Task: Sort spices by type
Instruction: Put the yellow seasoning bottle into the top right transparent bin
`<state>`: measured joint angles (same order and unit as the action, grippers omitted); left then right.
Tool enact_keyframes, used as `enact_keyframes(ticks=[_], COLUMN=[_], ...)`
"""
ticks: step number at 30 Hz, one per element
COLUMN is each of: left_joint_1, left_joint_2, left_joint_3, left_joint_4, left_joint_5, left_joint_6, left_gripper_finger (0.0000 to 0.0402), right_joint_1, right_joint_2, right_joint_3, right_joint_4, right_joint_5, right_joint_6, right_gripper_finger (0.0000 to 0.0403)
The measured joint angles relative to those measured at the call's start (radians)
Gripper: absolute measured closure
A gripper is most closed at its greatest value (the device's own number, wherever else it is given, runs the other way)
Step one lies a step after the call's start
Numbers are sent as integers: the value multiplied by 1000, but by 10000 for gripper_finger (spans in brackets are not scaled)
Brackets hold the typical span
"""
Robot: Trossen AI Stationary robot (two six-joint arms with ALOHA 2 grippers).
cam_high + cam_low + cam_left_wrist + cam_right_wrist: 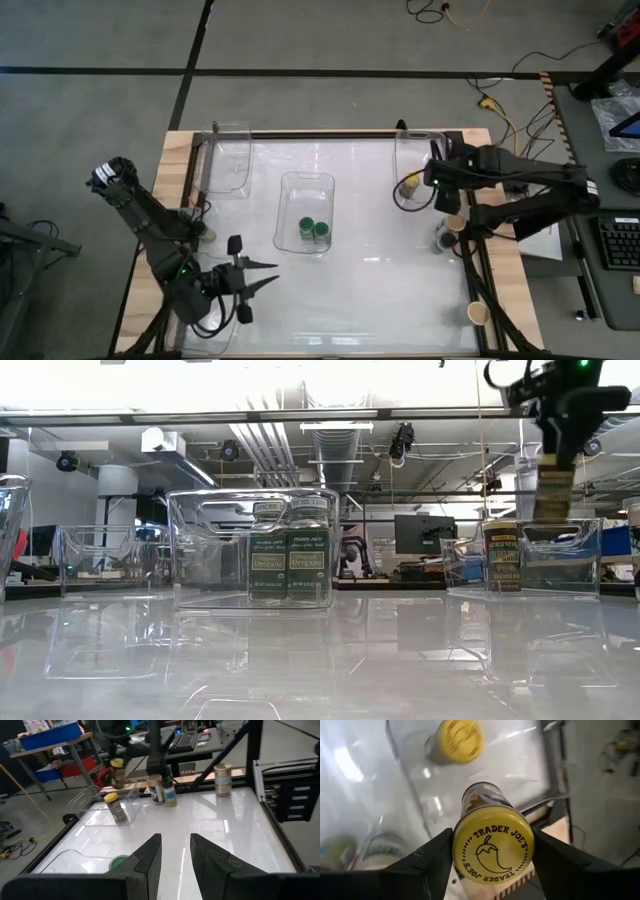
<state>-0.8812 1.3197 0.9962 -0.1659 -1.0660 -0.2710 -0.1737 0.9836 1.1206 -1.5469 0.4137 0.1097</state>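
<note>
My right gripper is shut on a yellow-lidded spice jar, which hangs over the clear bin at the far right. A second yellow-lidded jar stands on that bin's floor. The middle bin holds two green-lidded jars side by side, upright. My left gripper waits nearly shut at the near left and holds nothing. Three more jars stand along the table's right edge. My right gripper pinches the jar's yellow lid by its rim, one finger on each opposite side. The fingers come from above, slanting down. The jar hangs nearly upright below them, lifted clear above the bin.
Another clear bin stands at the far left, and a further one lies under my left arm at the near left. Wooden rails border the table. Open tabletop lies between the middle bin and the near edge.
</note>
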Motion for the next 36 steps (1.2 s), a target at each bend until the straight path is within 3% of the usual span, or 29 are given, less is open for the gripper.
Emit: enact_keyframes(ticks=[8, 18, 23, 26, 36], left_joint_1=[74, 187, 246, 276, 330], left_joint_2=[0, 0, 0, 0, 3], left_joint_3=[0, 0, 0, 0, 0], left_joint_4=[-6, -72, -78, -77, -90], left_joint_5=[2, 2, 2, 3, 115], left_joint_6=[0, 0, 22, 38, 59], left_gripper_finger=[313, 313, 313, 313, 313], right_joint_1=[-138, -366, -453, -477, -481], right_joint_2=[-13, 13, 35, 54, 118], right_joint_3=[-117, -163, -171, -174, -185], right_joint_4=[133, 260, 268, 270, 303], right_joint_5=[-100, -310, -334, -399, -417], right_joint_6=[-228, -499, -568, -586, -631], right_gripper_finger=[169, 174, 166, 172, 165])
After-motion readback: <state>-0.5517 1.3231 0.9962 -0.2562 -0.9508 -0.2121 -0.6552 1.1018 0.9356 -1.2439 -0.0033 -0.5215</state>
